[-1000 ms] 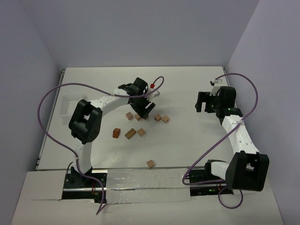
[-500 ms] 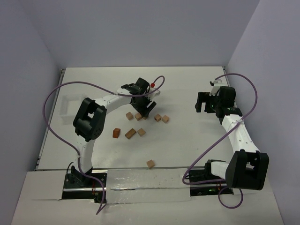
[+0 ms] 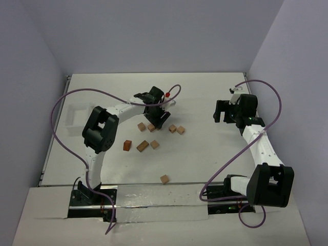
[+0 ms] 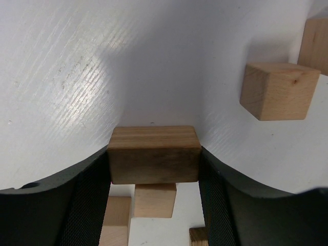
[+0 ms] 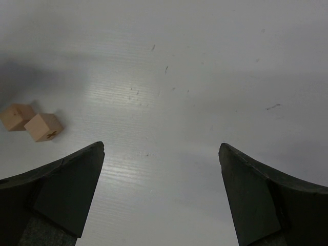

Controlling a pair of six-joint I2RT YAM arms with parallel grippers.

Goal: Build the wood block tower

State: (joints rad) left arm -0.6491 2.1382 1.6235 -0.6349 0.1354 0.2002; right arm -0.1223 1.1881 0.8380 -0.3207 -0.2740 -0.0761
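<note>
Left fingers are clamped on the brown block, one pad on each short end, its long face toward the wrist camera. Whether it sits on the counter or just off it, I can't tell.

My read on handling: it's plain dry wood, so light and rigid with nothing to crush. The flat ends give the pads a square seat, and this end-to-end hold looks like the right place to take it. The smooth faces could let it pivot if the squeeze lands off-centre.

Loose wood blocks lie scattered near the brown block. A tan cube sits just beside it, and a lone block lies well apart, toward the arm bases. No tower stands in the top view yet.

Right fingers are spread wide, holding nothing, well apart from the brown block.

The counter is white, flat and slightly glossy. That's fine for a base, though a nudged block would probably slide. The plain walls stand well back from the brown block, so there looks to be ample room to lift and stack.
</note>
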